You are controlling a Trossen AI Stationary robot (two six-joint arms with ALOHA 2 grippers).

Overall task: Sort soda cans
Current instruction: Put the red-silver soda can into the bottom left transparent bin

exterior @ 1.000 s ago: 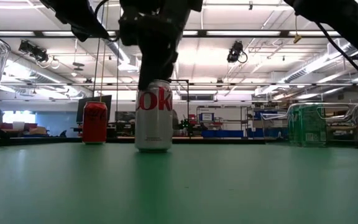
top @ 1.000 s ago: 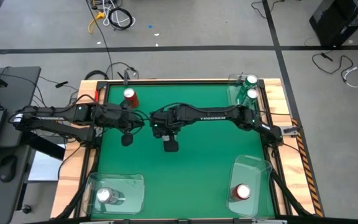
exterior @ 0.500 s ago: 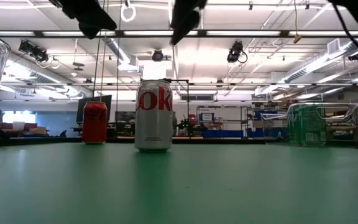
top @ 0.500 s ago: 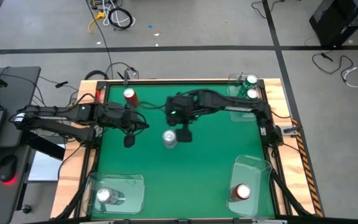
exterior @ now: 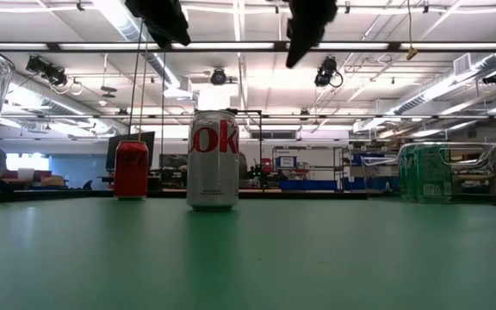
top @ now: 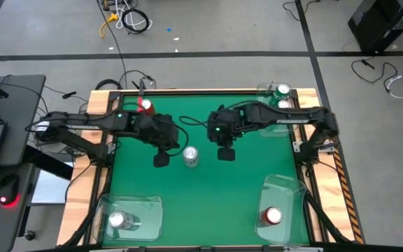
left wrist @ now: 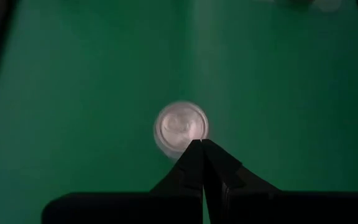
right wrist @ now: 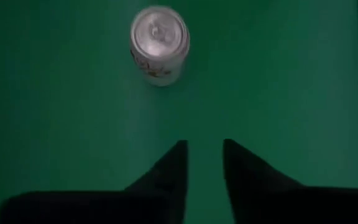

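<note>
A silver soda can [top: 191, 156] stands upright on its base in the middle of the green table, with nothing touching it. It also shows in the low view [exterior: 212, 159] and in both wrist views [left wrist: 181, 126] [right wrist: 159, 37]. My left gripper [top: 161, 159] hovers shut just left of the can and above it [left wrist: 202, 146]. My right gripper [top: 226, 152] hovers to the can's right, raised, with a narrow gap between its fingertips [right wrist: 202, 146]. A red soda can [top: 145, 106] stands at the far left, partly under the left arm.
A clear bin [top: 149, 206] at the near left holds a silver can [top: 119, 220]. Another clear bin [top: 283, 185] at the near right holds a red can [top: 272, 217]. A third bin [exterior: 446, 172] at the far right holds two green cans [top: 282, 98].
My right gripper has let go of the silver can, risen and drawn back toward the table's right edge. The can stays standing where it was set. My left gripper has moved toward the can from the left.
</note>
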